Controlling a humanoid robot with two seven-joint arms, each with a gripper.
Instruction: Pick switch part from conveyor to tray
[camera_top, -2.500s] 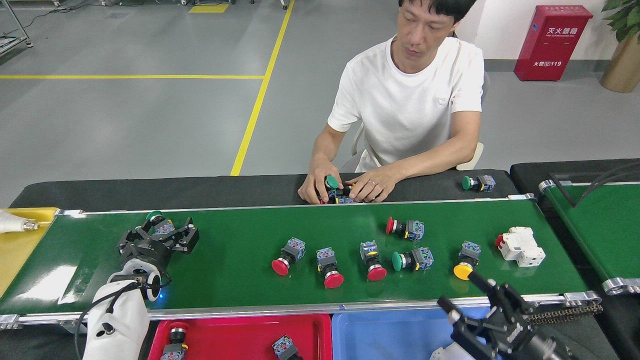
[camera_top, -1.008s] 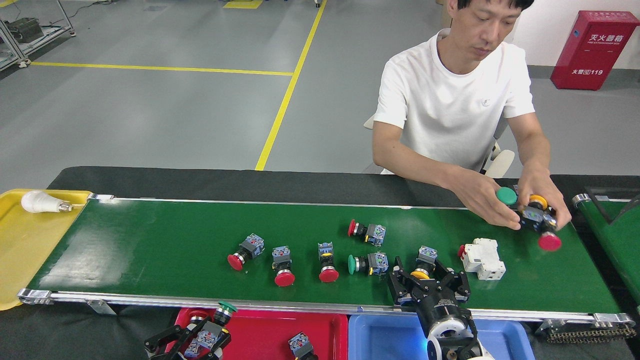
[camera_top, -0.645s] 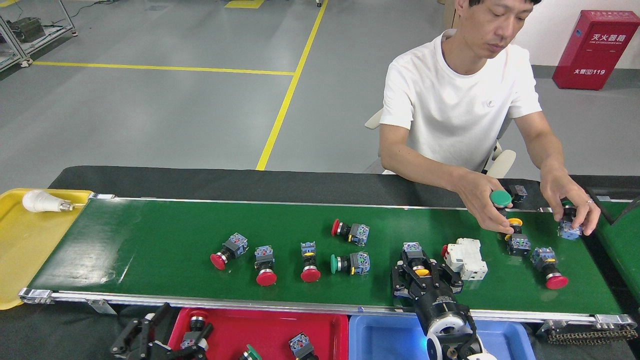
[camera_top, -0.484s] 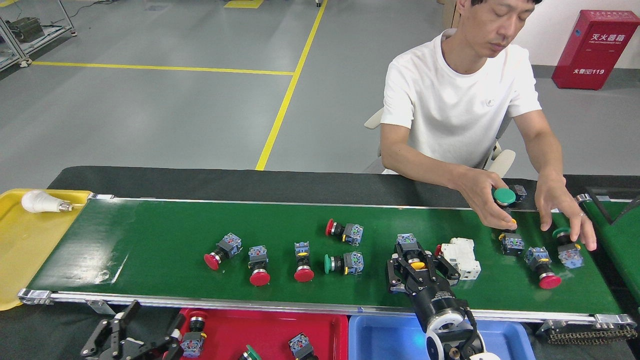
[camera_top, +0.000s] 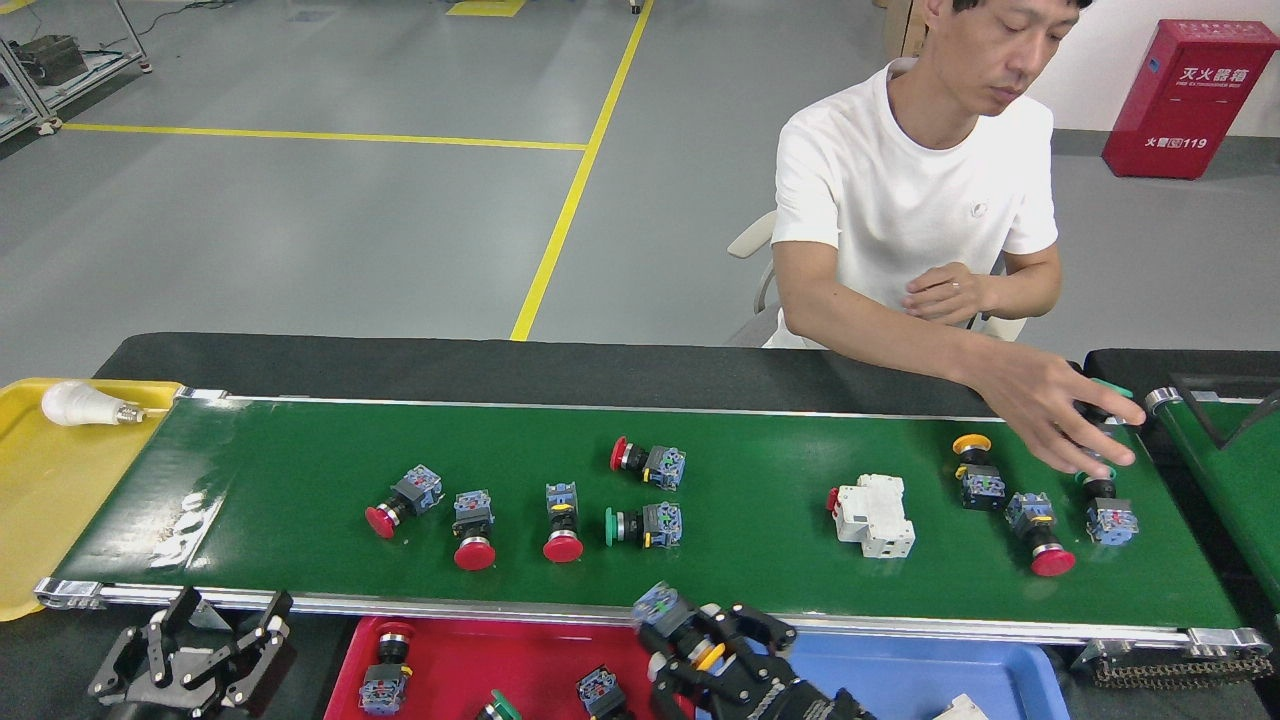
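Conveyor (camera_top: 300, 480), glossy dark-green belt with silver rails: eight push-button switches and one white circuit breaker (camera_top: 873, 514). Left group of five: three red-capped, one small red (camera_top: 647, 464) farther back, one green (camera_top: 643, 524). Right group of three: yellow-capped (camera_top: 976, 472), red-capped (camera_top: 1039, 534), green-capped (camera_top: 1107, 510).

Switch part (camera_top: 680, 622), one: blue-grey contact block, black body, yellow cap; held off the belt at the near edge, above the junction of the red tray (camera_top: 450, 660) and blue tray (camera_top: 900, 670). Right gripper (camera_top: 715, 650): fingers closed around this part.

Left gripper (camera_top: 195, 655): near left, below the belt rail, fingers spread, empty.

Red tray: three switches showing.

Yellow tray (camera_top: 40, 500), far left: one white bulb (camera_top: 80, 402).

Person's hand (camera_top: 1065, 410) at far right belt edge, over a green-capped switch.
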